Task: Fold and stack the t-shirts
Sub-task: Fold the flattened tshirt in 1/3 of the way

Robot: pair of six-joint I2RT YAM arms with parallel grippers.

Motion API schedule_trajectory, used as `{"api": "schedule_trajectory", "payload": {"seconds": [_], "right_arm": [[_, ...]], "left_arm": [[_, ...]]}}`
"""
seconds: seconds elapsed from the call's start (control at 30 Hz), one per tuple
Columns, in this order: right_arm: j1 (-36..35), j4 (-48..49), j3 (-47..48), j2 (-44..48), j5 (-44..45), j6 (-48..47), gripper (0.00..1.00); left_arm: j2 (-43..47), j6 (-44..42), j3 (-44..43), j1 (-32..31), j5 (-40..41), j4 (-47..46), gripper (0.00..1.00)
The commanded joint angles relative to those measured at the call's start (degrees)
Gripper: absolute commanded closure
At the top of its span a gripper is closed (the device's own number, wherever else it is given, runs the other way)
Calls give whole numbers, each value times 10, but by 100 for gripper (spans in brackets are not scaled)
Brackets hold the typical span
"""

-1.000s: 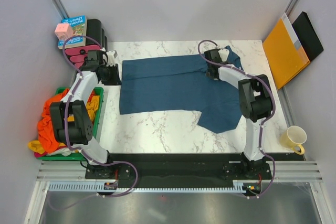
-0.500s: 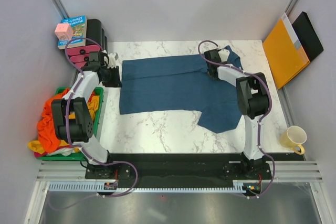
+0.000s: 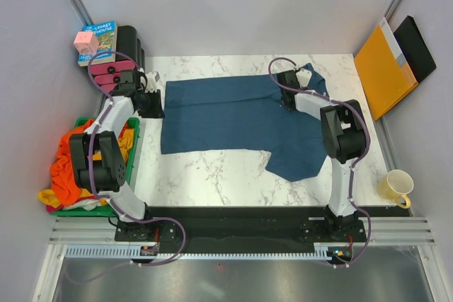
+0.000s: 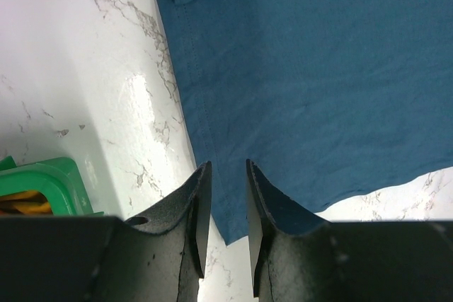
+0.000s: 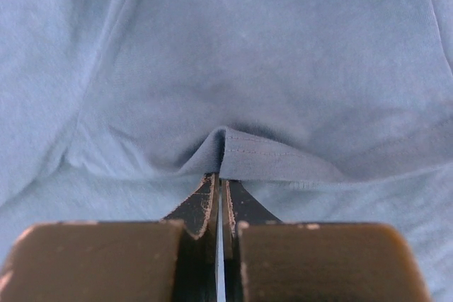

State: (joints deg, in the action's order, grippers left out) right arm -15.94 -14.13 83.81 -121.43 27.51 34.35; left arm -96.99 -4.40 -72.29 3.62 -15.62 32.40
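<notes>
teal t-shirt (image 3: 226,114) partly folded; right pincer (image 5: 218,178) clenched on its cloth, left pincer (image 4: 225,172) released; orange shirts (image 3: 67,157) unfolded in green crate (image 3: 135,148).

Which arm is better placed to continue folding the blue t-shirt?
Right. The right gripper is shut on a pinched fold of the teal-blue t-shirt; the left gripper is nearly shut at its edge, holding nothing.

Only legible txt: "STOREY" on blue book (image 3: 106,39) cover, rest too small.
</notes>
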Motion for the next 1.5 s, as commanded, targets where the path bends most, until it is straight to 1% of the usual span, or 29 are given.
{"api": "schedule_trajectory", "payload": {"seconds": [0.0,0.23,0.47,0.5,0.53,0.57,0.6,0.63,0.67,0.7,0.77,0.8,0.87,0.97,1.07,1.1,1.13,1.17,1.2,1.27,1.33,1.37,1.4,1.47], "right_arm": [[-15,2,-31,58,10,13,100],[-34,6,-87,109,17,26,100],[-41,9,-123,124,7,33,100],[-41,9,-127,125,7,34,98],[-42,9,-135,129,7,35,90],[-43,10,-138,131,7,35,84],[-43,11,-138,138,12,34,69],[-43,14,-136,141,17,32,61],[-43,16,-132,145,20,27,56],[-43,15,-115,152,25,18,48],[-42,11,-91,156,27,9,41],[-42,5,-60,155,30,4,39],[-42,-5,-31,153,30,-9,38],[-28,-16,23,133,30,-21,41],[-3,-31,78,89,4,-28,57],[0,-41,108,59,2,-28,67],[7,-48,118,47,1,-31,71],[9,-50,125,37,1,-38,78],[12,-50,135,18,2,-40,81],[18,-60,141,2,2,-40,83],[20,-62,132,-9,0,-36,89],[18,-63,125,-10,-2,-34,92],[19,-63,106,-7,-4,-27,98],[17,-55,81,1,-12,-19,100]], "left_arm": [[-4,12,5,-1,-20,-20,68],[0,14,7,-2,-26,-20,68],[3,14,12,-2,-30,-20,68],[4,13,13,-1,-30,-20,68],[4,13,15,-2,-33,-21,68],[5,12,15,-1,-34,-21,68],[6,12,16,-1,-35,-21,68],[6,12,16,-2,-38,-21,68],[7,11,16,-1,-40,-20,68],[7,11,17,-1,-42,-20,67],[9,11,17,-2,-45,-20,67],[9,10,16,-2,-45,-21,67],[9,9,15,-3,-42,-22,67],[0,11,9,-2,-39,-23,67],[-23,13,-5,-2,-42,-27,67],[-32,13,-17,-3,-42,-26,67],[-41,13,-24,-5,-42,-26,67],[-55,15,-30,-5,-41,-26,67],[-63,15,-42,-8,-41,-25,67],[-79,15,-50,-11,-38,-23,68],[-87,15,-58,-16,-38,-23,68],[-89,15,-60,-18,-36,-23,68],[-93,14,-61,-20,-36,-23,68],[-96,12,-60,-23,-35,-23,68]]}}
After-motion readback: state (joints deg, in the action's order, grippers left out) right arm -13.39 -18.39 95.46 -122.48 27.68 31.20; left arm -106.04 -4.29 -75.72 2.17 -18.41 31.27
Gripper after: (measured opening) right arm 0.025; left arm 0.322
